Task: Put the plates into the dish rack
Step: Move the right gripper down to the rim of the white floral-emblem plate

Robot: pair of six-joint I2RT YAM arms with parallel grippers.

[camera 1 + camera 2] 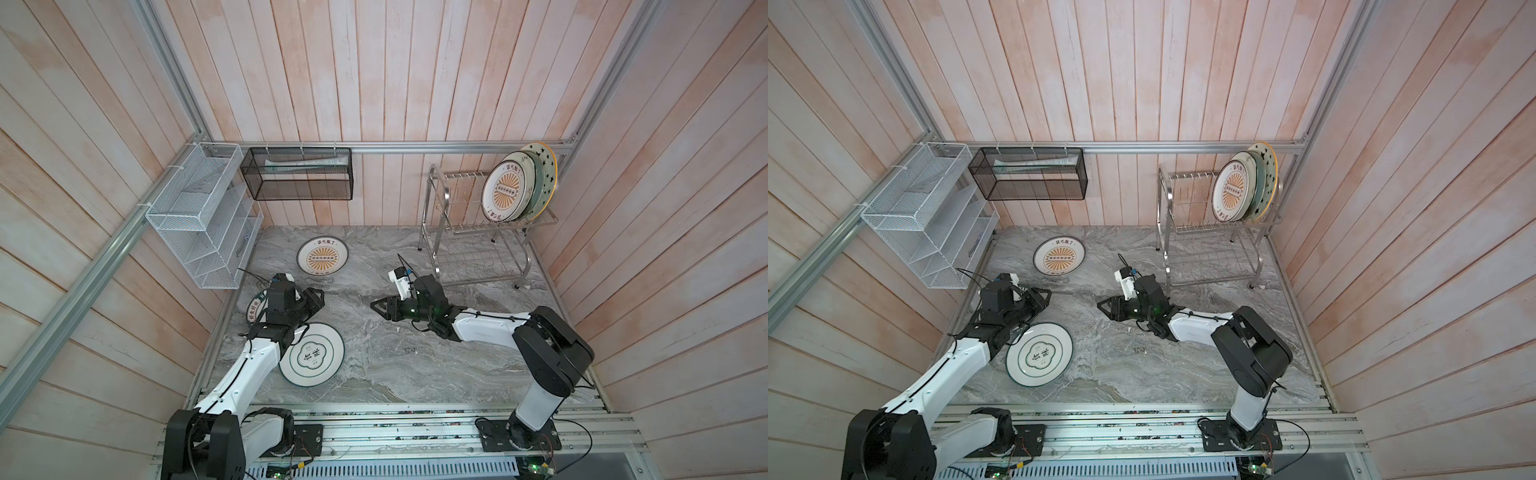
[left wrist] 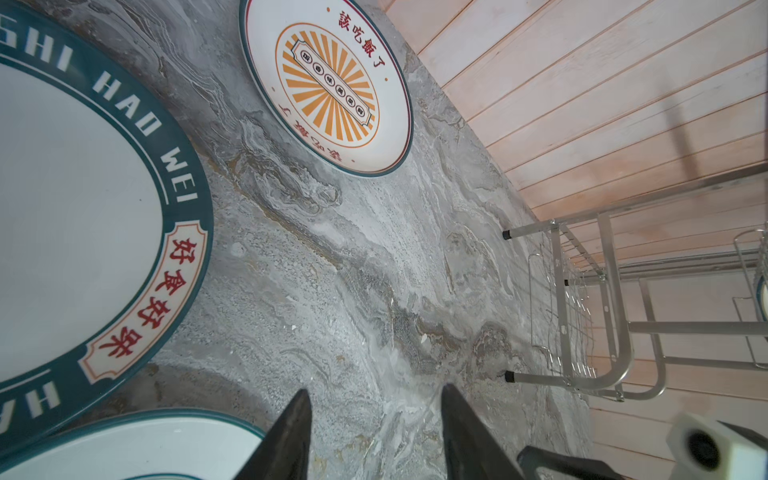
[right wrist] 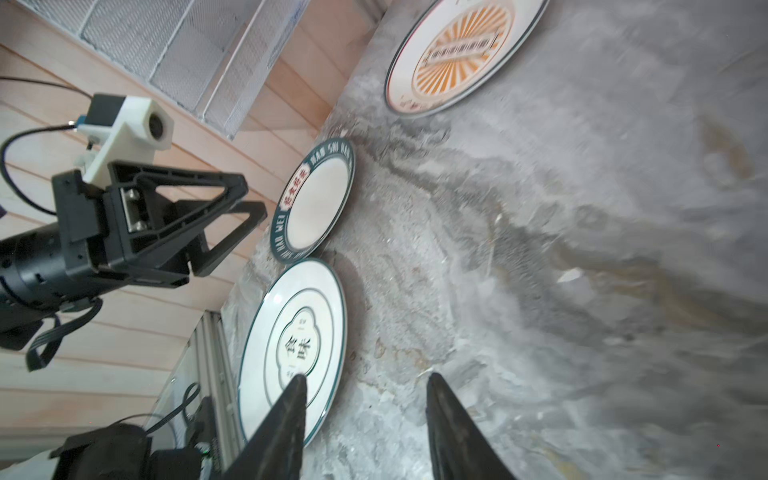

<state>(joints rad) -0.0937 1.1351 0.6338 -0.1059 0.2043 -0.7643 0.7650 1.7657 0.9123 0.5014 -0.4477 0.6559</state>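
Three plates lie flat on the marble table. A sunburst plate (image 1: 323, 256) (image 1: 1059, 256) (image 2: 328, 83) (image 3: 457, 50) lies at the back. A green-ringed white plate (image 1: 312, 354) (image 1: 1039, 354) (image 3: 295, 345) lies front left, and a dark-green lettered plate (image 1: 254, 306) (image 2: 83, 208) (image 3: 316, 203) sits mostly under my left arm. The steel dish rack (image 1: 434, 199) (image 1: 1160, 195) (image 2: 615, 332) at the back right holds several upright plates on its upper tier. Foremost is a second sunburst plate (image 1: 508, 191) (image 1: 1234, 191), rearmost a star-patterned one (image 1: 546, 174). My left gripper (image 1: 321, 296) (image 1: 1047, 295) (image 2: 376, 390) hangs open and empty beyond the green-ringed plate. My right gripper (image 1: 372, 305) (image 1: 1099, 305) (image 3: 368, 376) is open and empty at mid-table, pointing left.
A white mesh shelf basket (image 1: 199, 216) (image 3: 187, 54) hangs on the left wall and a black mesh box (image 1: 299, 174) on the back wall. Wooden walls close in three sides. An aluminium rail (image 1: 395, 428) with the arm bases runs along the front edge.
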